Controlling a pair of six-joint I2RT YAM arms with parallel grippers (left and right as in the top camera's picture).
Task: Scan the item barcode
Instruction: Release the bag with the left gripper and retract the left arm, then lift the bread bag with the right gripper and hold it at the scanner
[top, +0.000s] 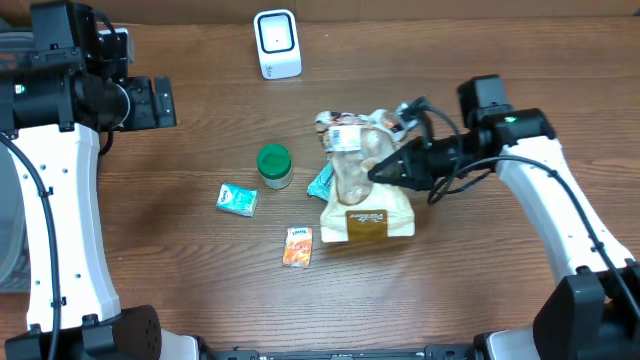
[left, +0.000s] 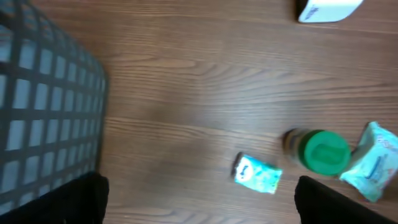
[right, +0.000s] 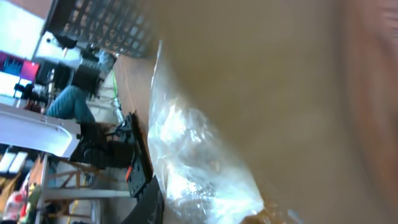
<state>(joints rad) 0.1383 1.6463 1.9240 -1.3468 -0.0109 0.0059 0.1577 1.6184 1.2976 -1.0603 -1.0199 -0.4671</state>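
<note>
You have a brown wood-grain table (top: 180, 290) under both arms. A grey wire-mesh basket (left: 43, 93) sits at its left side. The right wrist view is badly blurred. Beyond the table it shows a dark mesh panel (right: 99, 25), a person's legs in blue jeans, a pink screen and other room clutter.

Across the middle of the table lie a jar with a green lid (top: 274, 165), a small teal packet (top: 237, 200) just left of it, and an orange packet (top: 298, 246) toward the near edge. A second teal packet (top: 321, 183) lies beneath a lifted beige pouch with a brown label (top: 367, 218). The white scanner (top: 277, 44) stands at the far edge, well apart from the pile, with bare wood between it and the jar.

Your left gripper (top: 165, 102) hangs over the far left of the table, touching nothing. Its fingers (left: 84, 199) sit in the two bottom corners of its own view, spread wide and empty.

The clear plastic is part of the beige pouch, its white-labelled end toward the scanner. Your right gripper (top: 378, 172) points in from the right with its jaws pinched narrow on the pouch's right side. In its wrist view, crinkled plastic fills much of the frame.
</note>
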